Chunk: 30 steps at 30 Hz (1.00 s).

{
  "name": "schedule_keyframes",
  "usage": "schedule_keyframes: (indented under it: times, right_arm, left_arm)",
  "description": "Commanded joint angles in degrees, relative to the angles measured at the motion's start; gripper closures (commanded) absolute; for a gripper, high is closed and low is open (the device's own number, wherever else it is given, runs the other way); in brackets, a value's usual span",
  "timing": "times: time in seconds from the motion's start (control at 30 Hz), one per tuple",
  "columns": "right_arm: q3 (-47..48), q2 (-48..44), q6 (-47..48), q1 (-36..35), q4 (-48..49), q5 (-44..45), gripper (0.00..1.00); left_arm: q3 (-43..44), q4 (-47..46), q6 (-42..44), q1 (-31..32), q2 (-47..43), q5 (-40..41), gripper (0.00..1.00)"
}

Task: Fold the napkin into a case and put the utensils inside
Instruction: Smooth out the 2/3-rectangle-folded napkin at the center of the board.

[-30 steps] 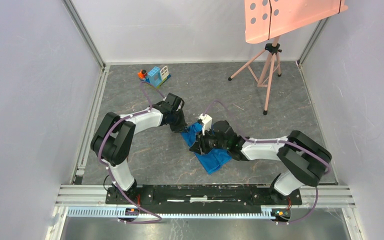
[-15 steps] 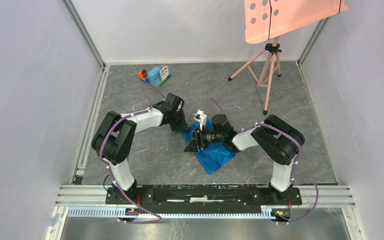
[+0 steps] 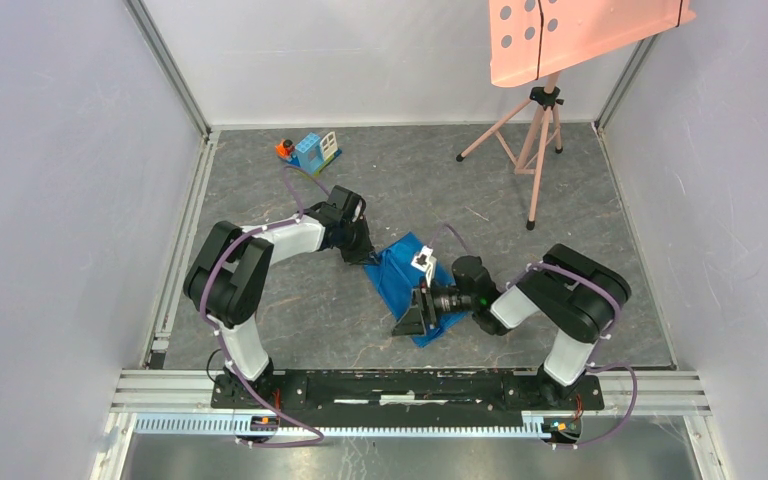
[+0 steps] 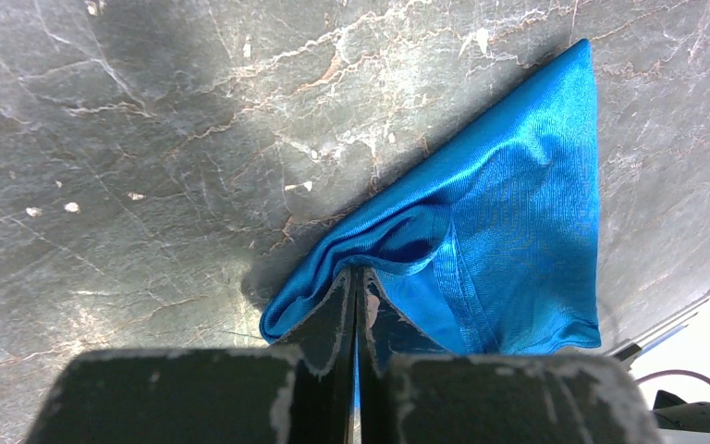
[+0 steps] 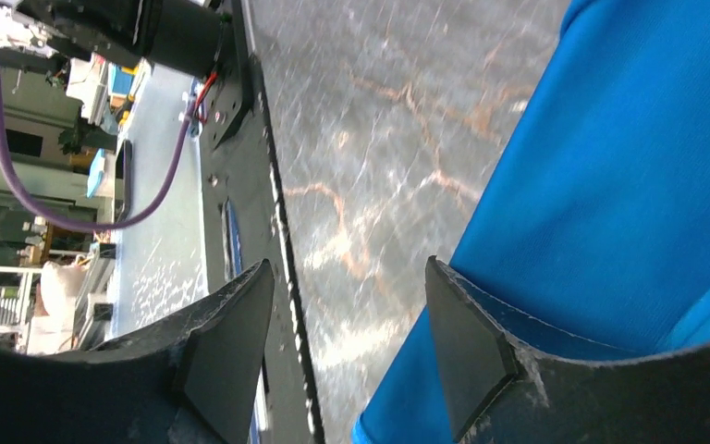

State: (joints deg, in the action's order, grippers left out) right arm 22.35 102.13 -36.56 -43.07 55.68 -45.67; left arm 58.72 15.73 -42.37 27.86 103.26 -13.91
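Note:
The bright blue napkin point(image 3: 406, 281) lies folded into a slanted oblong on the grey floor, between the two arms. My left gripper point(image 3: 367, 256) is shut on its far left corner; in the left wrist view point(image 4: 359, 276) the cloth point(image 4: 518, 222) bunches into the closed jaws. My right gripper point(image 3: 407, 325) is open and empty at the napkin's near end; in the right wrist view point(image 5: 349, 305) one finger point(image 5: 462, 342) lies over the blue cloth point(image 5: 629, 194) and the other over bare floor. The spoon and fork are out of view.
A small blue-and-white toy block house point(image 3: 315, 151) with an orange piece stands at the back left. A pink tripod point(image 3: 533, 140) holding a salmon board point(image 3: 580, 30) stands at the back right. White walls and rails enclose the floor.
My right gripper has swung from the napkin's middle toward the near edge and now sits at its near end. The cloth lies much as it did. My left gripper has held its place.

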Motion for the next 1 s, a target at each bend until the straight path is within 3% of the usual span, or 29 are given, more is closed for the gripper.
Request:
schedule_keyframes:
  times: [0.0,0.37,0.57,0.73,0.97]
  right_arm:
    - [-5.2,-5.5,0.2,0.1,0.5,-2.4,0.32]
    - [-17.7,-18.2,1.5,0.0,-2.7,-1.4,0.33]
    - [-8.0,-26.3,10.0,1.0,-25.5,3.9,0.34]
    - [-3.3,-23.9,11.2,5.6,-29.3,5.3,0.4]
    - [-1.8,-20.1,10.7,8.3,-29.1,5.8,0.56]
  left_arm:
    - [-1.2,-0.9,2.9,-0.8,2.0,2.0,0.98]
    - [0.2,-0.6,3.6,-0.7,0.1,-2.2,0.94]
    - [1.0,-0.6,3.6,-0.7,-5.7,-7.8,0.84]
    - [0.9,-1.1,2.2,-0.7,-8.4,-10.5,0.84]
    - [0.8,-4.1,1.0,-0.7,-4.3,-11.8,0.9]
